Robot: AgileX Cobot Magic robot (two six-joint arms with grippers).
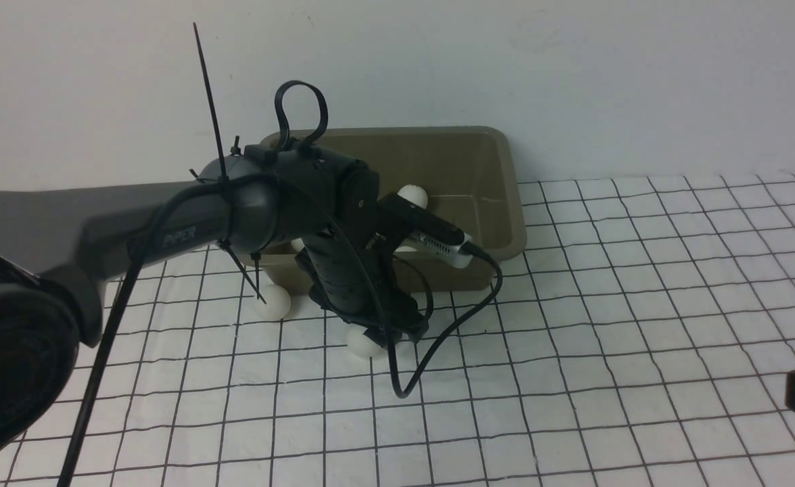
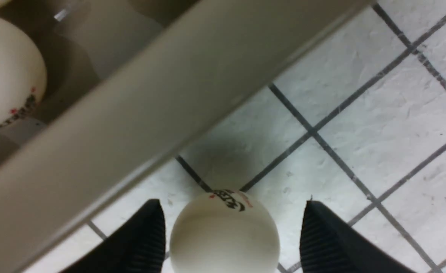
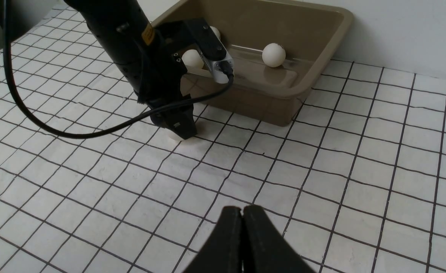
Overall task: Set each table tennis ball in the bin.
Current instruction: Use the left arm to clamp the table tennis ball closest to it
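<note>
Table tennis ball [image 2: 224,242] sits between the spread fingers of my left claw [image 2: 233,204], on the desk [image 1: 641,304] just to the near side of the bin [image 1: 513,233]. Neither finger appears to press on it; it lies closer to one finger than to the other, so I would centre on it before closing. Being round, it offers no long axis to match — only its place between my fingers matters. My left arm [image 1: 363,270] is plainly the nearer one; my right claw [image 3: 242,214] has its fingers pressed together, well apart from the ball, with nothing between them.

I count two balls on the desk: the one at my left claw, and a second ball [image 1: 274,302] farther left, also close to the bin's near wall. Inside the one bin I can make out at least three balls [image 3: 273,55], though my left arm covers part of it and I cannot give a full count. Next, I judge, comes the squeeze, then a lift high enough to clear the near rim — the bin's wall stands right beside my fingers and could catch them — and a release over the inside.
</note>
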